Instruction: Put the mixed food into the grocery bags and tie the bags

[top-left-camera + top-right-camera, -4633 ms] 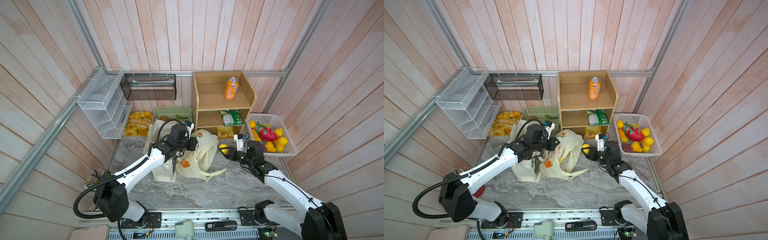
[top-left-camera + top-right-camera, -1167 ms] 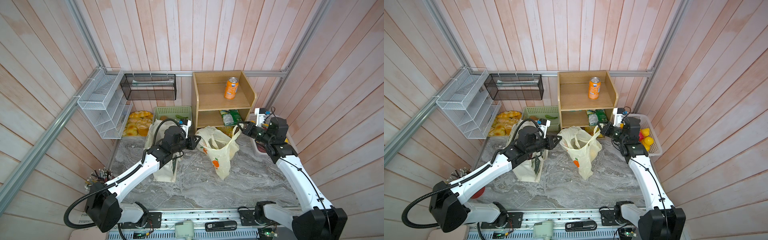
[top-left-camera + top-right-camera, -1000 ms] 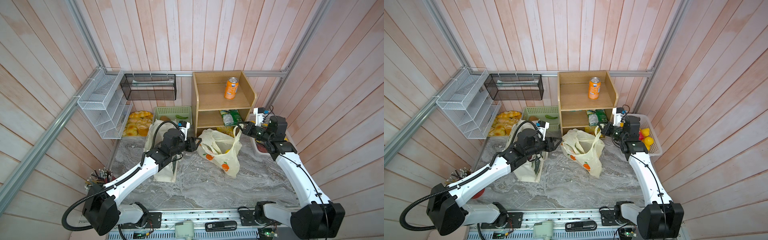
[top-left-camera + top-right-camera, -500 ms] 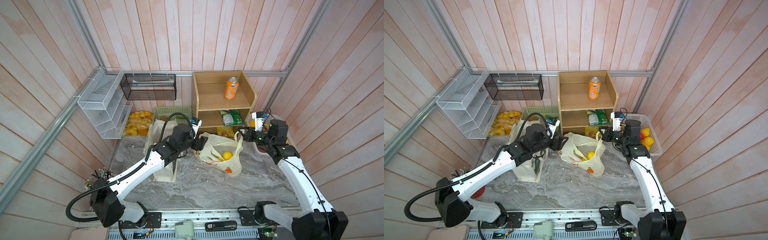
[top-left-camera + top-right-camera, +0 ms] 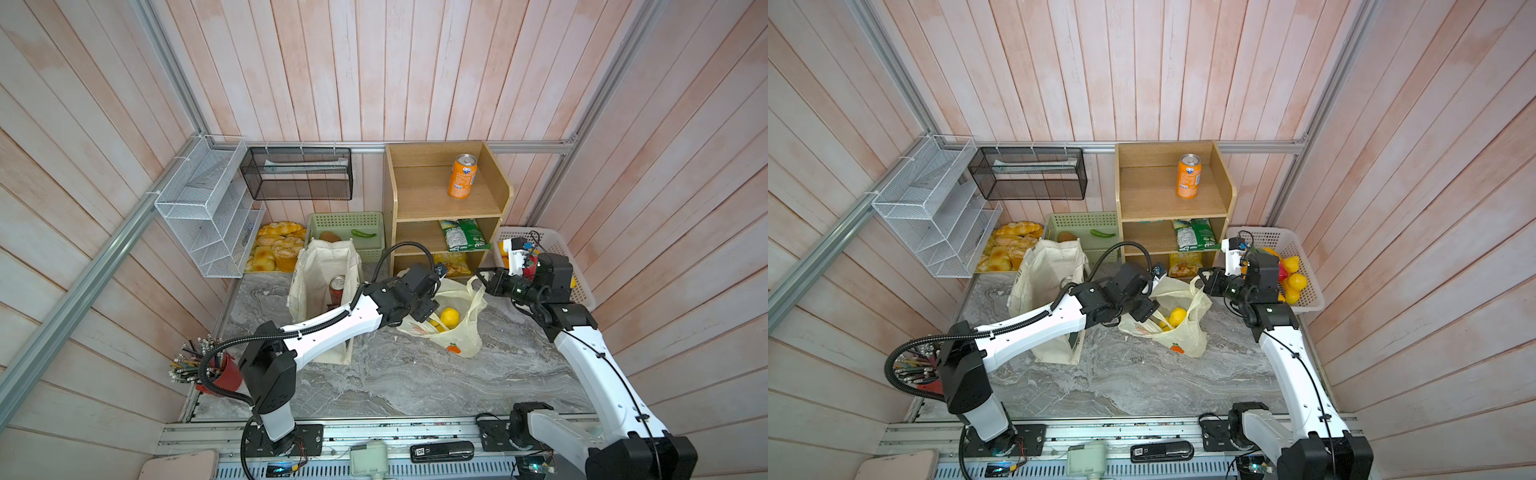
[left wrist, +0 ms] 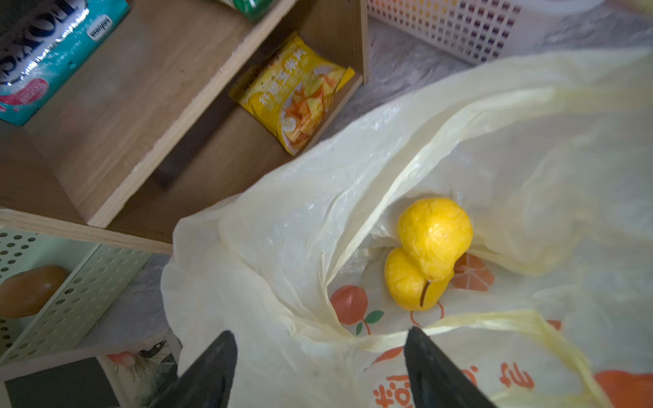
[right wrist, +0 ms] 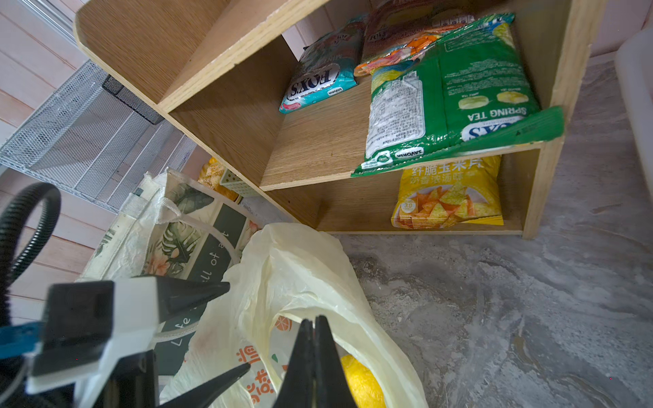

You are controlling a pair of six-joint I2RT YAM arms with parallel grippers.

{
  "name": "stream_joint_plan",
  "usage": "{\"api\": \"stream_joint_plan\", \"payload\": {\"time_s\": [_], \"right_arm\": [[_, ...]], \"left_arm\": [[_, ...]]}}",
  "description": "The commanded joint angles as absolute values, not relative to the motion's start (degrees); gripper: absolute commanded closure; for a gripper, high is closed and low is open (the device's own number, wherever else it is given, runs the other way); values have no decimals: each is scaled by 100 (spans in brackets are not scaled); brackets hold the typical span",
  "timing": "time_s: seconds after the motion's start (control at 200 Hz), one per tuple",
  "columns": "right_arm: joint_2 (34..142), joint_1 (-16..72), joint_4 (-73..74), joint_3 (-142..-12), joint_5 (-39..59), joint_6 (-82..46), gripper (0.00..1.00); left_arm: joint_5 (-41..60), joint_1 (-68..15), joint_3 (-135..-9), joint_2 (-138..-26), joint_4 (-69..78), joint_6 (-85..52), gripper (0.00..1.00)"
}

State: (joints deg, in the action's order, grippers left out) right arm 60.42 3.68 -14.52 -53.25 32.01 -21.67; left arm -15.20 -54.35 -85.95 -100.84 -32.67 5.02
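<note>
Since the yellow lemon-like fruit lies inside the pale-yellow plastic handle bag, tying looks next: left gripper gapes wide, empty, above its mouth; right gripper pinches one handle. Left must catch the other.

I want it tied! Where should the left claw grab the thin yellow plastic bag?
Probably its near handle strap, from above: that narrow bunched band of the thin pale-yellow plastic bag runs just before the open left claw, clear of the yellow fruit.
</note>
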Motion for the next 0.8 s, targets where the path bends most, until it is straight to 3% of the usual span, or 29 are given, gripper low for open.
{"api": "stream_joint_plan", "payload": {"time_s": [0.0,0.215,0.29,0.41,0.48,0.795], "right_arm": [[5956,343,-1275,-5249,3172,-2250,100],[5933,343,-1267,-5226,3133,-2266,100],[5937,343,-1259,-5238,3141,-2282,100],[5959,344,-1248,-5233,3146,-2301,100],[5981,343,-1243,-5239,3145,-2303,100],[6144,319,-1310,-5578,3128,-2198,100]], "left_arm": [[-2043,-5423,-8790,-10142,-3562,605,22],[-2145,-5416,-8735,-10269,-3665,424,24],[-2127,-5422,-8715,-10335,-3655,381,42],[-2017,-5423,-8649,-10382,-3537,342,84],[-1987,-5422,-8644,-10372,-3507,321,100],[-2004,-5244,-8285,-9292,-2957,-193,100]]}}
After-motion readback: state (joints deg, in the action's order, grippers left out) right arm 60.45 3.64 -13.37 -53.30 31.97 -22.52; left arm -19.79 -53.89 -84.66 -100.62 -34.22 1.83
